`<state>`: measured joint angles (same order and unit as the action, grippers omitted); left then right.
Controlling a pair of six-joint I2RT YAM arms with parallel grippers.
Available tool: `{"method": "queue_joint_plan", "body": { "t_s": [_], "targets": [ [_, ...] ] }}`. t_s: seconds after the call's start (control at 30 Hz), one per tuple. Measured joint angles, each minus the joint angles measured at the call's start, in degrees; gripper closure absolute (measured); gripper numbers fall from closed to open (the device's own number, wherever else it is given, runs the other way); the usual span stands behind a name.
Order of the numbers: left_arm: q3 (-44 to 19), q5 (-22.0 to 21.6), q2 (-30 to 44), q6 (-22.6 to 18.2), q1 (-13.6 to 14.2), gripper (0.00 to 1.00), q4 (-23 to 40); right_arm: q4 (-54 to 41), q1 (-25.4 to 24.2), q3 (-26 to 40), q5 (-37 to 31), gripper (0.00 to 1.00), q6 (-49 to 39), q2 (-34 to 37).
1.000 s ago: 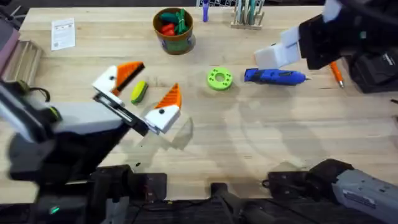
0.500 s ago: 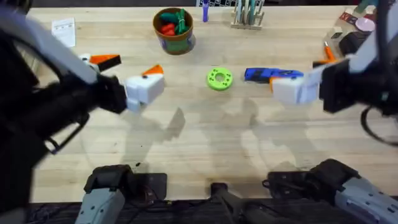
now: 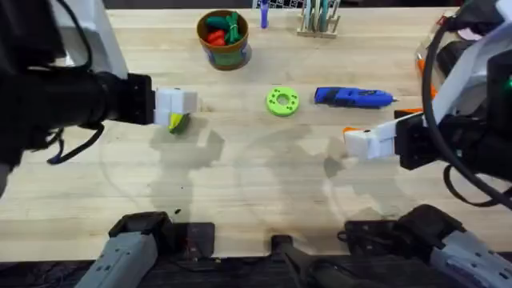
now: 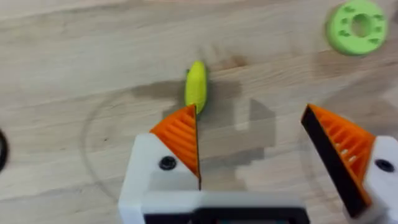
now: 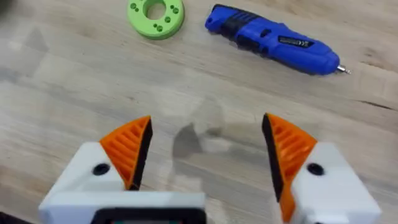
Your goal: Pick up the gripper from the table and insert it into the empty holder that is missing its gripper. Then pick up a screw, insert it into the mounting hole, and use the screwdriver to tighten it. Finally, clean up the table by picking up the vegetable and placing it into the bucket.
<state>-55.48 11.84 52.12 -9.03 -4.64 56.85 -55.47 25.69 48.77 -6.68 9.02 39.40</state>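
Left gripper spread wide, small yellow-green oblong toy vegetable at its 11 o'clock, beside one pad rather than between; closing now risks knocking it away. Right gripper spread, blue pen-shaped screwdriver at 12 o'clock

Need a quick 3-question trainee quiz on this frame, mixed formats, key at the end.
1. True or false: the left gripper is shut on the vegetable.
2. Which lies nearer the screwdriver? A) the green disc B) the bucket
3. Fill in: the right gripper hovers open above bare ____.

Key: 1 false, it is open, and the vegetable lies on the table just beyond one fingertip. 2 A. 3 table.
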Motion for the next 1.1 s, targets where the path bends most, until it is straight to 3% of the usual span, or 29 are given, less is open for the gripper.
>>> {"method": "queue_joint_plan", "body": {
  "t_s": [0.27,0.47,0.7,1.1],
  "targets": [
    [-1.03,-6.48,12.41,-0.66,0.0,0.015,-0.36,0.03,0.0,0.0,0.0,0.01,0.0,0.0],
    [-5.18,-8.22,23.82,-2.31,0.54,0.015,0.14,0.03,0.0,0.0,-0.02,0.01,0.0,-0.02],
    [-5.64,-10.19,35.68,-3.9,0.59,0.015,-1.78,0.1,0.0,0.0,-0.09,0.01,0.0,-0.02],
    [-5.64,-11.72,43.69,-5.54,1.14,0.016,-4.25,0.16,0.0,0.0,-0.17,0.009,0.0,-0.02]
  ]
}}
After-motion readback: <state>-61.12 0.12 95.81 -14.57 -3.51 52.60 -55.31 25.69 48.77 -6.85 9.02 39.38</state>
